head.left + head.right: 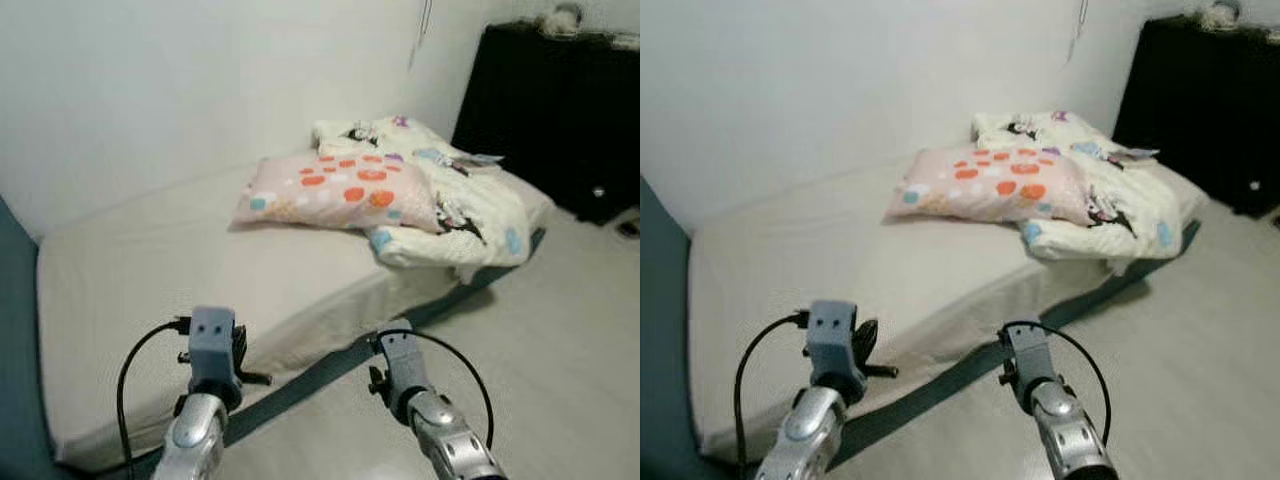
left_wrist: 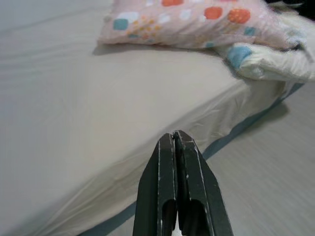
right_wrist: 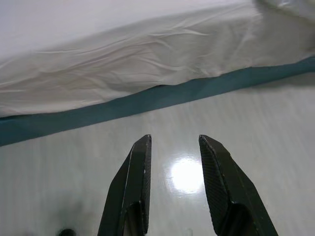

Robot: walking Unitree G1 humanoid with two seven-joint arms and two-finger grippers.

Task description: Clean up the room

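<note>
The right gripper point(image 3: 174, 142), its two long black fingers point(image 3: 135, 177) parted with a gap between them, hangs above a glossy pale grey floor point(image 3: 74, 167) bearing a bright spot of reflected light. Ahead, a wrinkled cream bedsheet point(image 3: 138, 54) drapes over the mattress edge, with a teal band point(image 3: 162, 96) running beneath it along the floor.

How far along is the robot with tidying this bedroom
Done: nothing visibly. In hand: nothing; the left gripper is shut and empty, the right gripper open above the floor. Left: the crumpled blanket and the spotted pillow lie askew on the bed.
</note>
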